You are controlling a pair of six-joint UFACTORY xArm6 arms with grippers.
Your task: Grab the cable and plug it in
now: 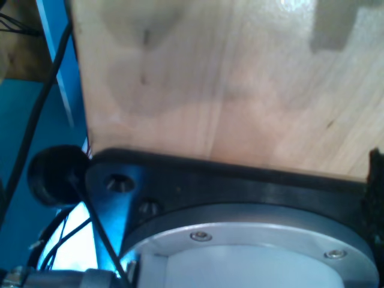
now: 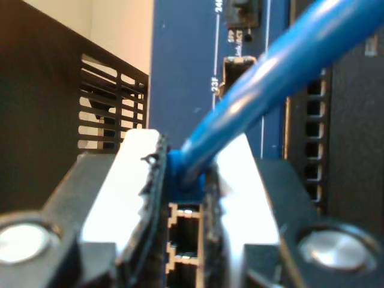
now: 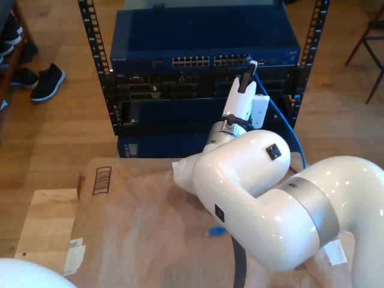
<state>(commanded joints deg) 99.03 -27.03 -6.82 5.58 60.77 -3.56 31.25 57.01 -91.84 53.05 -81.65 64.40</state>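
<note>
My second gripper was clamped on the cable at its plug end, directly before the switch ports. My first gripper's state: cannot tell (jaws unseen). Risk: slight misalignment would jam the plug against a port's edge.

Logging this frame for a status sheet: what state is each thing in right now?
Cable: held near one end, plug at the ports, seating not visible.
Second hand: shut on the cable.
First hand: cannot tell.
Switch: racked, port row mostly free.
Cardboard: flat on the table.
</note>
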